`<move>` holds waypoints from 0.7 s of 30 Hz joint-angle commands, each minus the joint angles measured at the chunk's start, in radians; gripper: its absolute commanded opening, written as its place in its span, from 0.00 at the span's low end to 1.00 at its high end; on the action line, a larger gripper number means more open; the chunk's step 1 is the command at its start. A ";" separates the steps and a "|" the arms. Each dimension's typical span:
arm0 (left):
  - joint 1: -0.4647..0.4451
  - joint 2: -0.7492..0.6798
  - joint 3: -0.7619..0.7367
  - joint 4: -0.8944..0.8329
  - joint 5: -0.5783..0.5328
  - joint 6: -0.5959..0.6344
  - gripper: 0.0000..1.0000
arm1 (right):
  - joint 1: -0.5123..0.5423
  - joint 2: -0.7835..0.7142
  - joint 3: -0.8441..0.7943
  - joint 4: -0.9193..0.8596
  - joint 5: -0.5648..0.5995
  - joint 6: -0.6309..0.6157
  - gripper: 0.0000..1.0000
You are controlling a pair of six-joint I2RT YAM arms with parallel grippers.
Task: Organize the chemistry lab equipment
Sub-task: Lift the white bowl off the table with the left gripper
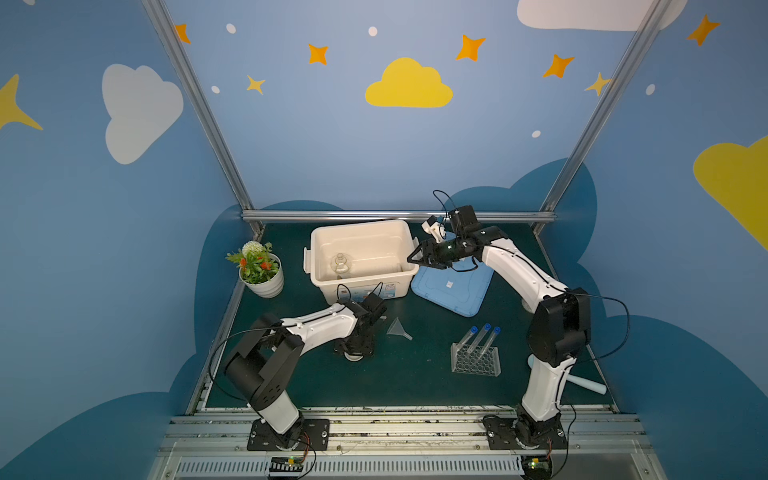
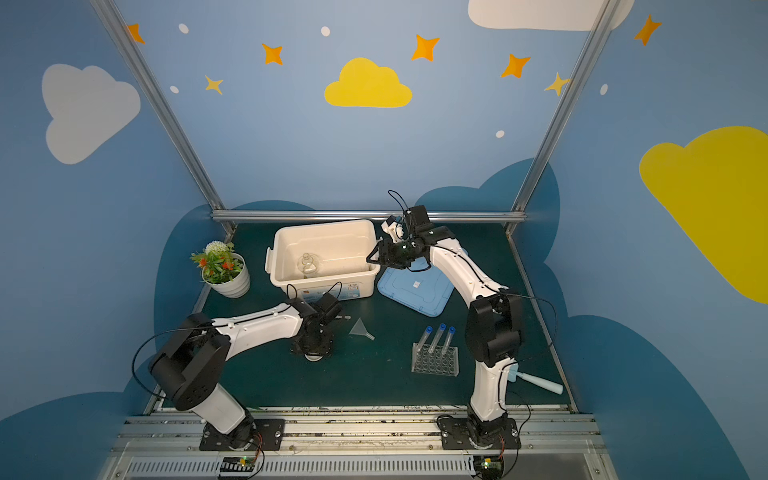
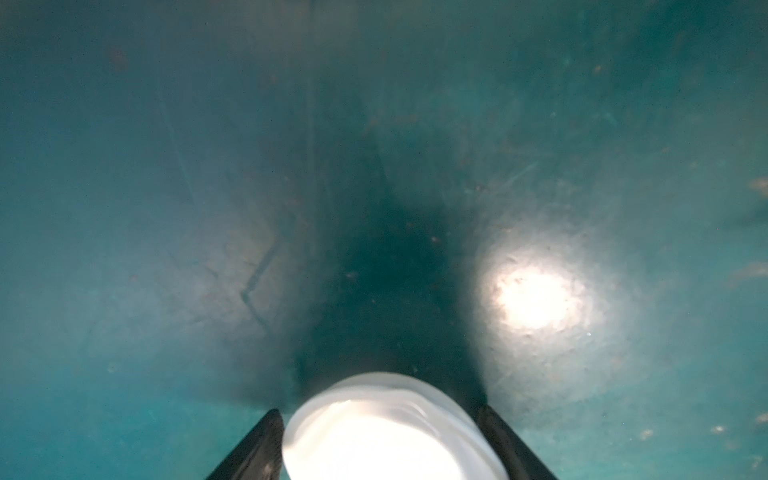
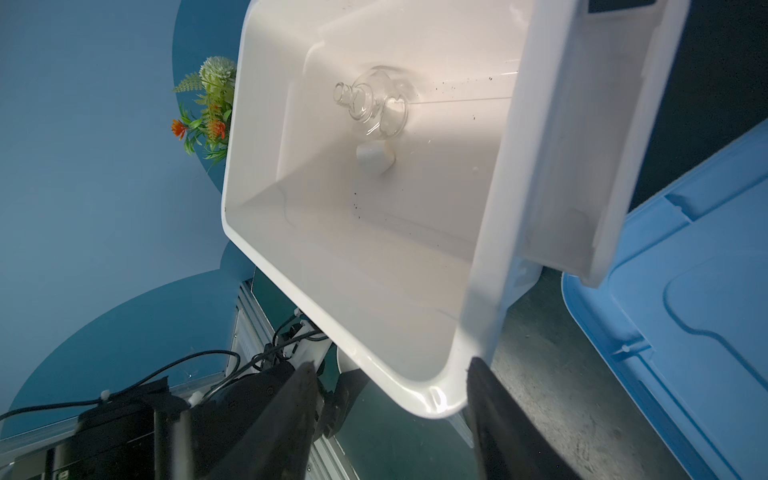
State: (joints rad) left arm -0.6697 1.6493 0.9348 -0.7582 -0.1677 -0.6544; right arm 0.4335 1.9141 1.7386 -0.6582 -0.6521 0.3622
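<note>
Left arm (image 1: 316, 324) stretches low fwd, wrist bent straight down. Left pincer (image 3: 378, 415) straddles the white bowl (image 3: 386, 440) on the bench (image 1: 415, 374), can't tell if it's actually clamped tbh. Right arm (image 1: 515, 266) arcs up high, right pincer (image 1: 417, 255) part open + empty at the bin (image 1: 365, 245) rim. Round flask (image 1: 340, 265) sits inside the bin.
</note>
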 commanded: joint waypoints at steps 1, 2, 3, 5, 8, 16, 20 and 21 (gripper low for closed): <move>-0.002 0.024 0.004 0.032 0.021 -0.001 0.71 | -0.005 -0.037 -0.015 -0.001 -0.005 -0.002 0.58; -0.001 0.023 0.004 0.039 0.028 -0.002 0.71 | -0.005 -0.036 -0.016 -0.002 -0.005 -0.002 0.58; 0.000 0.023 0.001 0.047 0.034 -0.004 0.70 | -0.004 -0.036 -0.016 -0.001 -0.005 -0.002 0.58; 0.000 0.023 -0.003 0.059 0.047 -0.009 0.71 | -0.005 -0.036 -0.016 -0.003 -0.007 -0.003 0.58; -0.001 0.023 -0.005 0.065 0.054 -0.012 0.71 | -0.006 -0.038 -0.016 -0.005 -0.005 -0.005 0.58; 0.003 0.014 -0.020 0.077 0.061 -0.018 0.71 | -0.007 -0.038 -0.016 -0.005 -0.004 -0.003 0.58; 0.001 0.017 -0.026 0.079 0.066 -0.018 0.66 | -0.007 -0.038 -0.016 -0.005 -0.006 -0.004 0.58; 0.001 0.018 -0.026 0.077 0.065 -0.018 0.66 | -0.007 -0.038 -0.016 -0.005 -0.005 -0.003 0.58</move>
State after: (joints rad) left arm -0.6685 1.6524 0.9272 -0.6842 -0.1116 -0.6624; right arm 0.4290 1.9141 1.7348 -0.6582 -0.6518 0.3618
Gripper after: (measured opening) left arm 0.663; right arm 0.584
